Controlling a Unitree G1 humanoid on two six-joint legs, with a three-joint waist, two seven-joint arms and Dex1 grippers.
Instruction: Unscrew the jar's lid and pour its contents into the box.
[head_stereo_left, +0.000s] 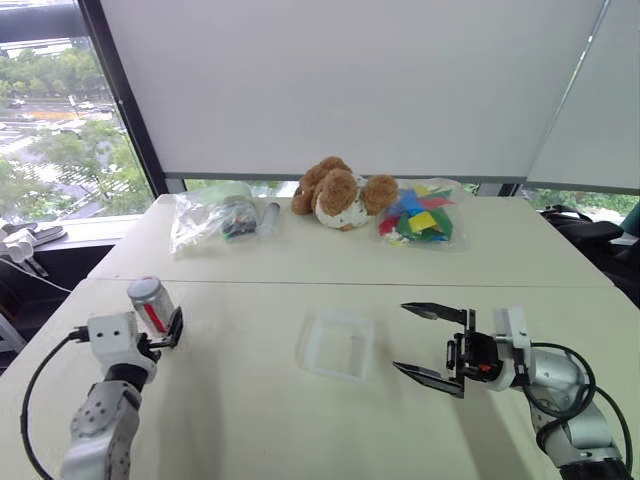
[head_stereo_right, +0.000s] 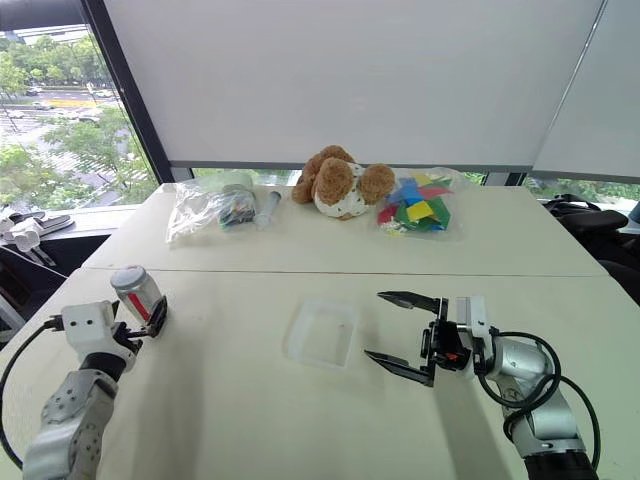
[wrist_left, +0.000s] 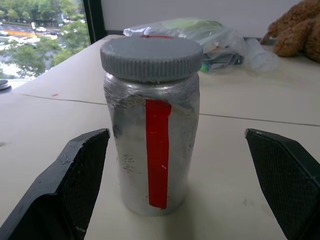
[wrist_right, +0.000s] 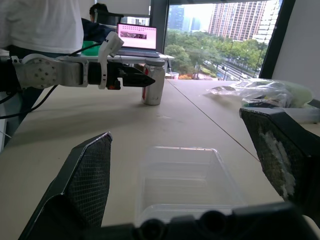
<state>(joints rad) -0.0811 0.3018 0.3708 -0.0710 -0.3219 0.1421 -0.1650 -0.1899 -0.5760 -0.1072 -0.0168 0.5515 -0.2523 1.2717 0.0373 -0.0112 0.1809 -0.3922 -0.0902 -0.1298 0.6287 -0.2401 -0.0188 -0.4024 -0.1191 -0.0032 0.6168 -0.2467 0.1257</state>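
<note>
One jar, lid on, upright on table — between spread fingers of left gripper, untouched. Right gripper wide — beside box.

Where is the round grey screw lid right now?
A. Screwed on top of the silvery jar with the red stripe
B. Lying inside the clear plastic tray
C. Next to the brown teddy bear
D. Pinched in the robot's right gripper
A. The round grey screw lid sits on top of the silvery jar with the red stripe, which stands between the open fingers of the left gripper.
</note>
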